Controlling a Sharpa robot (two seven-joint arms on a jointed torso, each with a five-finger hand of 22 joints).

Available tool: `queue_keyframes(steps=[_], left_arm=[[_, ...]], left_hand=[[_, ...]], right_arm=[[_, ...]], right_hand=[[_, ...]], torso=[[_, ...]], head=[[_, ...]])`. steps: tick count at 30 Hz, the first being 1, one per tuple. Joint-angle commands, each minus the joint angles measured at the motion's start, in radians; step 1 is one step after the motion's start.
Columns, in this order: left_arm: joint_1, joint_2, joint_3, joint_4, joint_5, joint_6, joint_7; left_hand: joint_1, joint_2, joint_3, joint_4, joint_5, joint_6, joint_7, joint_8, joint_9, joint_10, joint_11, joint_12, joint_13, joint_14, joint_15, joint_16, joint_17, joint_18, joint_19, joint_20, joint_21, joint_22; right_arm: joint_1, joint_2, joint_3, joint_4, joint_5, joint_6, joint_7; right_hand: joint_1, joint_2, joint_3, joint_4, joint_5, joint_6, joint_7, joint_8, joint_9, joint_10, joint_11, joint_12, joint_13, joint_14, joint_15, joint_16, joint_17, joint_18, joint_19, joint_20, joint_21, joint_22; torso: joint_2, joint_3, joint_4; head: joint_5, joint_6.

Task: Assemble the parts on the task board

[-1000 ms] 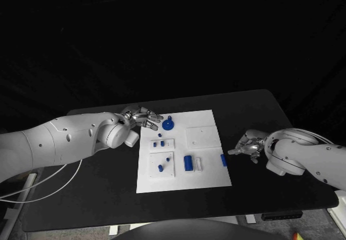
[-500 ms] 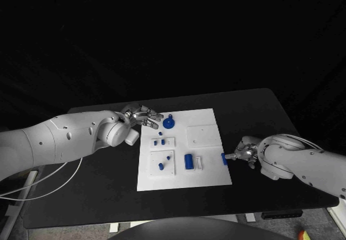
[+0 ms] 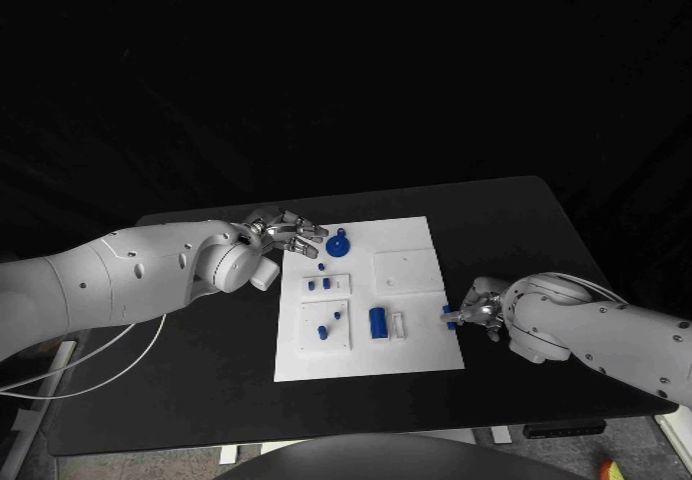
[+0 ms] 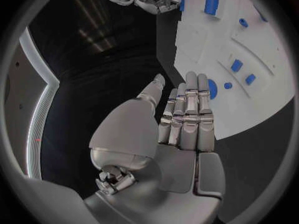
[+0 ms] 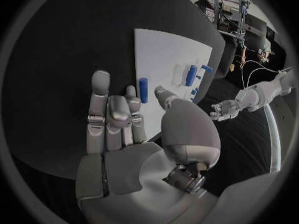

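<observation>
The white task board lies in the middle of the black table. A round blue part sits at its far left corner, with my left hand just beside it, fingers straight and holding nothing. The left wrist view has that round part just beyond the fingertips. A short blue peg lies at the board's right edge. My right hand is up against it, fingers spread. In the right wrist view the peg lies flat on the board between thumb and fingertips, not gripped.
A larger blue cylinder lies near the board's middle, beside a white strip. Small blue pieces sit in raised white blocks on the board's left half. A plain white square plate sits at the far right.
My right hand has slid left across the table to the board's right edge and now reaches the blue peg. The left hand has hardly moved.
</observation>
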Motion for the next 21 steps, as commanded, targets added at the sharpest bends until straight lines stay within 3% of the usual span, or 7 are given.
queue_keyframes(steps=[1,9,13,16,19,21], left_arm=[[0.000,0.002,0.001,0.001,0.002,0.019,0.008],[0.000,0.002,0.001,0.001,0.002,0.020,0.008],[0.000,0.001,0.001,0.001,0.002,0.020,0.007],[0.000,0.001,0.001,0.001,0.002,0.020,0.007],[0.000,0.000,0.001,0.001,0.002,0.020,0.007],[0.000,0.000,0.001,0.001,0.002,0.021,0.007]], left_hand=[[-0.012,-0.002,0.002,0.002,0.002,-0.007,-0.001,0.000,0.000,-0.006,-0.002,-0.002,0.000,-0.005,-0.002,-0.004,0.001,-0.019,-0.006,0.002,0.005,-0.001],[-0.012,-0.002,0.002,0.002,0.002,-0.007,-0.001,0.000,0.000,-0.006,-0.002,-0.002,0.000,-0.005,-0.002,-0.004,0.001,-0.019,-0.006,0.002,0.005,-0.001],[-0.012,0.000,0.001,0.004,0.002,-0.008,-0.001,0.000,0.000,-0.007,-0.001,-0.002,0.000,-0.006,-0.002,-0.004,0.002,-0.019,-0.005,0.003,0.006,-0.005],[-0.012,0.000,0.001,0.004,0.002,-0.008,-0.001,0.000,0.000,-0.007,-0.001,-0.002,0.000,-0.006,-0.002,-0.004,0.002,-0.019,-0.005,0.003,0.006,-0.005],[-0.012,0.000,0.001,0.004,0.002,-0.008,-0.001,0.000,0.000,-0.007,-0.001,-0.002,0.000,-0.006,-0.002,-0.004,0.002,-0.019,-0.005,0.003,0.006,-0.005],[-0.012,0.000,0.001,0.004,0.002,-0.008,-0.001,0.000,0.000,-0.007,-0.001,-0.002,0.000,-0.006,-0.002,-0.004,0.002,-0.019,-0.005,0.003,0.006,-0.005]], right_arm=[[-0.004,0.010,0.000,-0.010,-0.013,0.007,-0.003],[-0.014,0.033,-0.001,-0.030,-0.021,-0.004,0.002],[-0.016,0.039,-0.001,-0.038,-0.022,-0.011,0.006],[-0.016,0.041,-0.001,-0.041,-0.022,-0.014,0.009],[-0.017,0.042,-0.001,-0.043,-0.018,-0.017,0.013],[-0.017,0.042,-0.001,-0.044,-0.013,-0.017,0.015]], right_hand=[[0.008,0.017,0.002,-0.016,-0.002,0.001,0.000,0.004,0.001,0.004,0.000,-0.002,0.001,0.003,0.002,0.001,0.001,-0.003,0.003,0.002,-0.007,0.006],[0.044,0.075,0.015,-0.074,-0.002,0.001,-0.002,0.003,-0.001,0.004,-0.002,-0.002,0.002,0.003,0.001,0.000,0.001,-0.003,0.003,0.002,-0.008,0.007],[0.091,0.133,0.051,-0.139,-0.002,0.001,-0.007,0.003,-0.003,0.004,-0.007,-0.002,0.002,0.002,-0.003,-0.002,-0.001,-0.004,0.003,0.000,-0.008,0.007],[0.090,0.157,0.075,-0.184,-0.002,0.006,-0.009,0.003,-0.005,0.004,-0.009,-0.003,0.002,0.003,-0.004,-0.002,0.000,-0.006,0.002,-0.002,-0.008,0.007],[0.033,0.178,0.124,-0.265,-0.002,0.015,-0.012,0.008,-0.006,0.004,-0.011,-0.007,0.000,0.004,-0.006,-0.005,-0.001,-0.011,0.002,-0.005,-0.008,0.008],[0.030,0.181,0.133,-0.275,-0.002,0.018,-0.016,0.011,-0.004,0.005,-0.013,-0.007,0.000,0.003,-0.006,-0.006,-0.002,-0.011,0.002,-0.005,-0.008,0.008]], torso=[[0.000,-0.0004,-0.0006],[0.000,0.0003,-0.0002],[0.000,0.0002,-0.0001],[-0.001,-0.0004,-0.0008],[-0.001,-0.0006,-0.0014],[0.000,-0.0005,-0.0014]], head=[[0.000,-0.001],[0.000,-0.004],[0.000,-0.006],[0.001,-0.008],[0.002,-0.009],[0.002,-0.009]])
